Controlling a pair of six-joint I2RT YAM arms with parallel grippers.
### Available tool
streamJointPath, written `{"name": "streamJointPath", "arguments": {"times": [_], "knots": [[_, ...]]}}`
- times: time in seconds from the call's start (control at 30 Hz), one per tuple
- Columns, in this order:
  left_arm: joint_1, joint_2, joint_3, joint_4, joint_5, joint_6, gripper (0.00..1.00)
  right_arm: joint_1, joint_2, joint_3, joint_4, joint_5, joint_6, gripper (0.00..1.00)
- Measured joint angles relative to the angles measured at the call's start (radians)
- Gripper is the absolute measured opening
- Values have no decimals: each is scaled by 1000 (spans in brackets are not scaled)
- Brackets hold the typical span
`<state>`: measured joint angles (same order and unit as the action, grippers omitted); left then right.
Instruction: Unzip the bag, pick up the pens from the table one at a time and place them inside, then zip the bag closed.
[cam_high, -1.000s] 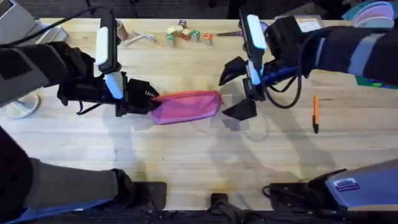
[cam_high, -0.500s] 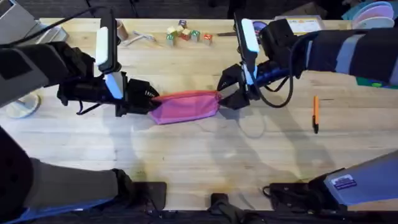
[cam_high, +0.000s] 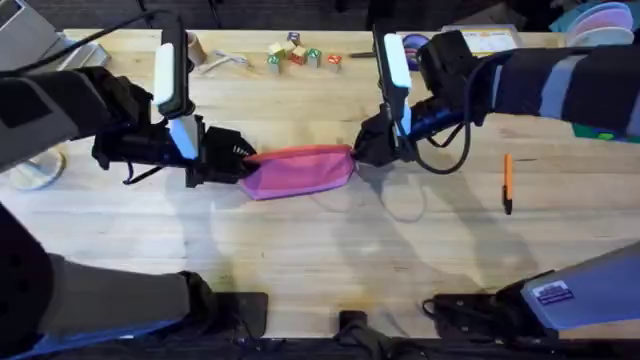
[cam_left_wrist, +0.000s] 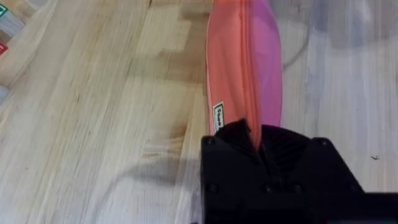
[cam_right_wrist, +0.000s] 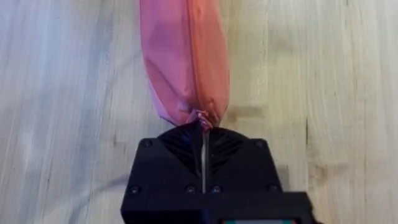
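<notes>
While the right gripper (cam_high: 362, 154) is pinching the right-hand end of the bag (cam_high: 300, 171), its black fingers are pressing together with only a thin seam between them in its wrist view, the bunched pink fabric (cam_right_wrist: 198, 117) sitting caught at their tips. The left gripper (cam_high: 238, 158) is clamping the opposite end, its fingers (cam_left_wrist: 236, 134) closing around the zipper edge beside a small white label (cam_left_wrist: 218, 117) sewn on the pouch. Between the two grippers the bag is held stretched lengthwise in the air above the table (cam_high: 300, 250), its zipper line running along the top (whether the zipper is open or closed cannot be told).

Farther out, the orange pen (cam_high: 508, 182) is lying on the tabletop well to the right of the right gripper, apart from the bag, its dark tip pointing toward the near edge. Along the far edge of the table, small coloured blocks (cam_high: 300, 56) are sitting in a loose cluster, and a stack of pale plates (cam_high: 600, 20) is resting at the far right corner.
</notes>
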<state>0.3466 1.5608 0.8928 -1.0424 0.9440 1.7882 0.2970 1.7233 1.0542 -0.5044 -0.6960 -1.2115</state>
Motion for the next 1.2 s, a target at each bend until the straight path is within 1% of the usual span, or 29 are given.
{"name": "streamJointPath", "arguments": {"times": [0.37,0.5,0.53,0.67,0.9,1.03,1.2], "knots": [[0,0,0,0,0,0,43,0,-8,0,-1,1,18,32],[0,0,0,1,0,0,43,0,-58,0,-7,5,26,31],[0,0,0,3,0,0,43,0,-108,0,-11,11,29,31],[0,0,0,3,0,0,43,1,-149,0,-13,15,35,31],[0,0,0,3,0,0,43,1,-151,3,-13,15,82,31],[0,0,0,3,0,0,43,2,-151,4,-12,-12,93,31],[0,0,0,3,0,0,43,62,-151,26,-11,-32,102,31]]}}
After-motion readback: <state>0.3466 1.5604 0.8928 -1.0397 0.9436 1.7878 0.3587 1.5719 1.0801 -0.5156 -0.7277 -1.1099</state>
